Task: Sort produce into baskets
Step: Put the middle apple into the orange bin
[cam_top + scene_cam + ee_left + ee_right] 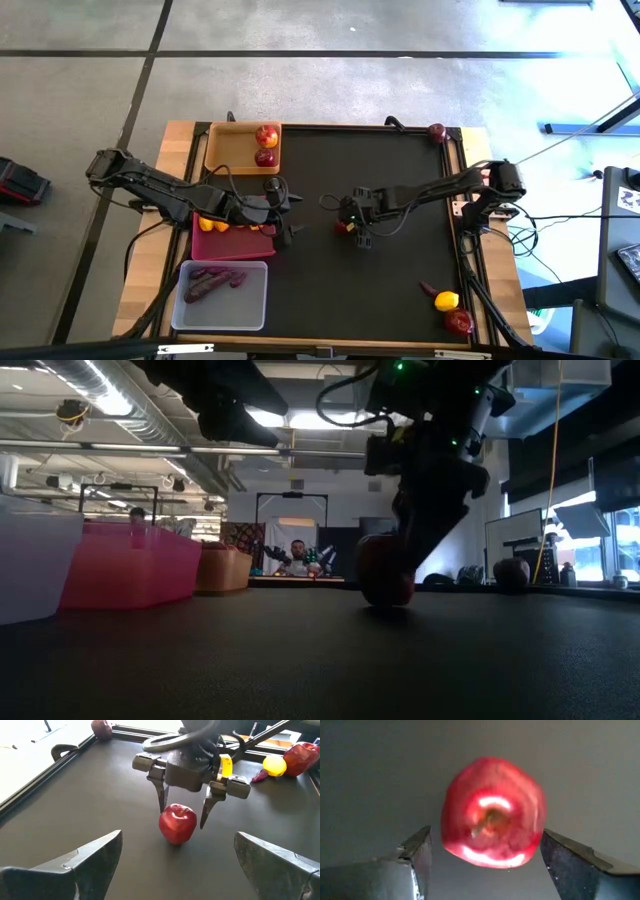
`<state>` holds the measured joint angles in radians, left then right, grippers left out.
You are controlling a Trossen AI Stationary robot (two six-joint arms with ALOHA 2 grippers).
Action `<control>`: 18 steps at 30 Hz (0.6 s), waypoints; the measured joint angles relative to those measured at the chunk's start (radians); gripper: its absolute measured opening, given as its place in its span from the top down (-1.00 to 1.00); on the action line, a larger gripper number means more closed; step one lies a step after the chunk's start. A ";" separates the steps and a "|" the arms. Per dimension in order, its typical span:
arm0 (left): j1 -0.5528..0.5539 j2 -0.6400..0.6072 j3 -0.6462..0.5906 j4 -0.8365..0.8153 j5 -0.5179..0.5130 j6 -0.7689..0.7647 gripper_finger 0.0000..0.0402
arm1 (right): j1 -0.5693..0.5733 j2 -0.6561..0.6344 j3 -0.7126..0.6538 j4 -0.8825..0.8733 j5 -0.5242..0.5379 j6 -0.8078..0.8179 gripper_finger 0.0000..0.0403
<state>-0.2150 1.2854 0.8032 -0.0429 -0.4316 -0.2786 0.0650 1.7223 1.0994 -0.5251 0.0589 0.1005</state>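
Note:
A dark-red apple (177,823) (492,812) rests on its underside on the black mat, at the middle of the table. My right gripper (350,226) points steeply down over it, open, with one finger on each side of the apple and narrow gaps showing in the right wrist view. My left gripper (288,212) hangs open above the right edge of the magenta tray (235,250), facing the apple, with nothing between its fingers. The tan tray (222,150) holds two apples (266,137). Lemons (212,225) lie in the magenta tray and purple roots (205,285) in the translucent tray (252,305).
Loose produce lies near the table's right near corner: a purple root (428,290), a lemon (447,300) and an apple (459,321). One more apple (437,131) sits at the far right corner. The three trays line the table's left side. A raised rim borders the mat.

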 joint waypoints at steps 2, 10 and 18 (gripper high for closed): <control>0.000 0.000 0.000 0.000 0.000 0.005 -0.89 | 0.000 -0.012 0.000 -0.002 0.000 0.000 -0.44; 0.002 0.043 0.000 0.043 0.005 0.004 -0.89 | 0.007 -0.117 0.000 -0.102 -0.019 0.050 -0.45; 0.089 0.195 0.002 0.195 0.157 0.038 -0.89 | 0.101 -0.258 -0.004 -0.256 0.059 0.162 -0.45</control>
<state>-0.1259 1.4804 0.8054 0.1519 -0.2747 -0.2401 0.1664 1.4643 1.0956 -0.7810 0.1183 0.2629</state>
